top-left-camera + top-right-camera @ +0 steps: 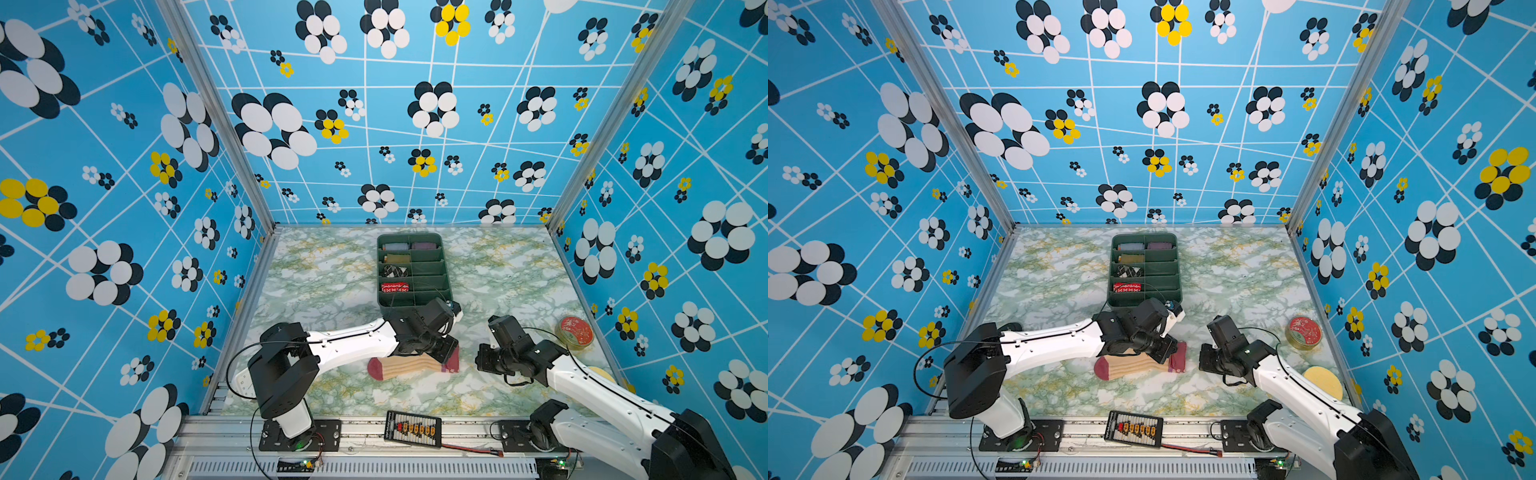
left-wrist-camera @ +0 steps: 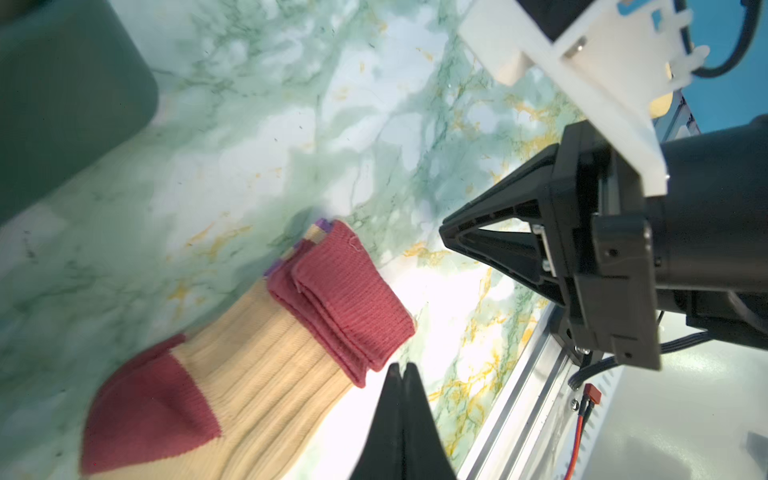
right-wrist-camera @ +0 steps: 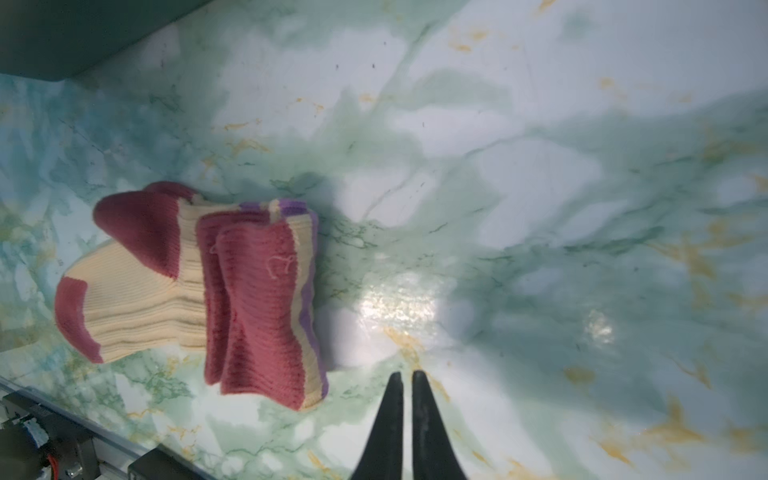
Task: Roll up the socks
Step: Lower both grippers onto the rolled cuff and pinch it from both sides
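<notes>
3 blue flowered walls (white gridlines) enclose a green-marbled tabletop.

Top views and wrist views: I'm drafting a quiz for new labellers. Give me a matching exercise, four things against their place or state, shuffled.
Things
1. socks
2. red patterned sock roll
3. round red tin
4. left gripper

Place or state
A. shut, holding nothing
B. in a compartment of the green tray
C. lying flat on the table, cuffs folded over
D. near the table's right edge

Pairs: 1-C, 2-B, 3-D, 4-A
</notes>
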### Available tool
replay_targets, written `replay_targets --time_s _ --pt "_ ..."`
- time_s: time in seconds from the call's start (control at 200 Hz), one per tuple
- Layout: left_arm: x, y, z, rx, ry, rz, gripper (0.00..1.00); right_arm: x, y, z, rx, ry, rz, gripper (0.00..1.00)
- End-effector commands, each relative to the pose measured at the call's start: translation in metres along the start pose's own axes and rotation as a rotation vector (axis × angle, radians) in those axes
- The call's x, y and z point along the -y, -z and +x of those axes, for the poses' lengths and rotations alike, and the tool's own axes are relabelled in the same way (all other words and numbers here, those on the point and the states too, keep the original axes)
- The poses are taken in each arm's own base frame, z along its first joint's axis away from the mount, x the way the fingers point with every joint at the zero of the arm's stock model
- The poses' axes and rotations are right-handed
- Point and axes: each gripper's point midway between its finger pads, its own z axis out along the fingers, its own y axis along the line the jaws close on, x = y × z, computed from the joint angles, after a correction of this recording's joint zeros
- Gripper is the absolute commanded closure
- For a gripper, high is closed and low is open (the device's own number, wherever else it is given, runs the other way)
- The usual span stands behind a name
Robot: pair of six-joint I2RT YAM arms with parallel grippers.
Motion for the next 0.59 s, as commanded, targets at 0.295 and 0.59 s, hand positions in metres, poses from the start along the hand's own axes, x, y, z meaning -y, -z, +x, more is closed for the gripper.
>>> replay_targets --time_s 0.295,0.59 --pt "-0.011 -0.031 0.013 -0.088 0.056 -0.055 0.98 -0.014 -0.019 -0.003 -0.004 -0.015 -0.094 0.91" --pt "-0.022 -0.039 0.018 -0.117 0.062 -0.092 0.98 -0.019 -0.025 -0.001 -0.023 -0.016 -0.123 0.91"
